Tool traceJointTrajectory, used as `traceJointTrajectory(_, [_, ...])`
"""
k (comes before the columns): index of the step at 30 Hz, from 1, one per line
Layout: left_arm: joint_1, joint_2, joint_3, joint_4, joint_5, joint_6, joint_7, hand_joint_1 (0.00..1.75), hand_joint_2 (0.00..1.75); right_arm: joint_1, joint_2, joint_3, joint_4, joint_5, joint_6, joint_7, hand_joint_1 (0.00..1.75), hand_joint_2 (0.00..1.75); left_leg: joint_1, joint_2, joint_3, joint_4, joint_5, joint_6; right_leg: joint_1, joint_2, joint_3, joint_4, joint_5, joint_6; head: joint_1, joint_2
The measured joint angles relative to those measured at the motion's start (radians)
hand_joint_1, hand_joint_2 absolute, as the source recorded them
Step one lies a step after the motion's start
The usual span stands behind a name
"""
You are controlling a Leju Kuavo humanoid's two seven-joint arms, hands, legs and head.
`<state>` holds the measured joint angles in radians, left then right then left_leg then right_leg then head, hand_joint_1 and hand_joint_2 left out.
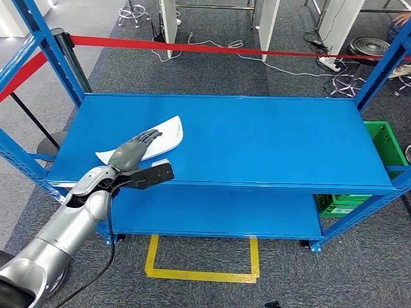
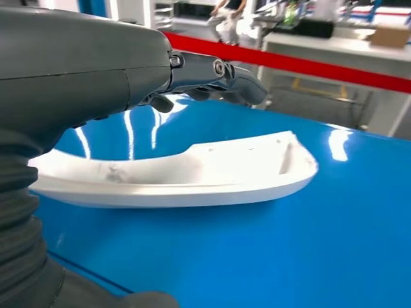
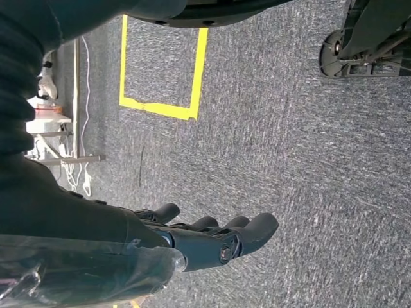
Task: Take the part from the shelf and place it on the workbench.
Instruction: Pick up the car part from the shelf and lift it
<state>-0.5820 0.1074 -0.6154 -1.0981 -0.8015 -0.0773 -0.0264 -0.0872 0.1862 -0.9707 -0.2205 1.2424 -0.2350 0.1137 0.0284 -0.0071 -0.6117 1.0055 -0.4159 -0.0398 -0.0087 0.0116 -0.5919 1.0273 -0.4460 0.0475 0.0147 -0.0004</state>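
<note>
A long white curved part lies on the top board of the blue shelf, toward its left side. My left hand reaches over the shelf's front edge, its dark fingers stretched out flat above the part's near end, its thumb lower at the edge. In the left wrist view the fingers hover over the white part with a gap between; the hand holds nothing. My right hand hangs over the grey carpet, fingers slightly curved and apart, empty.
A red barrier tape runs behind the shelf. A green crate sits at the shelf's right end, lower down. A yellow taped square marks the carpet in front. Cables and table legs lie beyond the tape.
</note>
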Motion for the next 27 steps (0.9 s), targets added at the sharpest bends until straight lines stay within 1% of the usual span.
traceJointTrajectory(4, [-0.007,0.008,-0.005,0.021,-0.02,-0.011,0.058,0.0,1.75,0.0,0.0,-0.001,0.0,0.0,0.0,0.001,0.0,1.75,0.0,0.0,0.0,0.0,0.0,0.0,0.0,0.0,0.0,0.0,0.0,0.0,0.0,0.0])
traceJointTrajectory(9, [-0.01,0.033,-0.005,0.056,-0.041,0.002,0.076,0.0,1.75,0.0,-0.002,-0.001,0.0,0.004,0.008,-0.01,0.0,1.75,0.0,0.0,0.0,0.0,0.001,-0.001,0.0,0.0,0.0,0.0,0.0,0.0,0.0,0.0])
traceJointTrajectory(17, [-0.011,0.049,0.009,0.113,-0.139,0.046,0.154,0.0,1.75,0.0,-0.006,-0.001,0.0,0.006,0.009,-0.005,0.0,1.75,0.0,0.0,0.0,0.0,0.001,-0.001,0.0,0.0,0.0,0.0,0.0,0.0,0.0,0.0])
traceJointTrajectory(27, [-0.009,0.049,0.03,0.138,-0.167,0.059,0.167,0.0,1.75,0.0,-0.007,-0.01,0.0,0.008,0.011,-0.005,0.0,1.75,0.0,0.0,0.0,0.0,0.001,0.0,0.0,0.0,0.0,0.0,0.0,0.0,0.0,0.0])
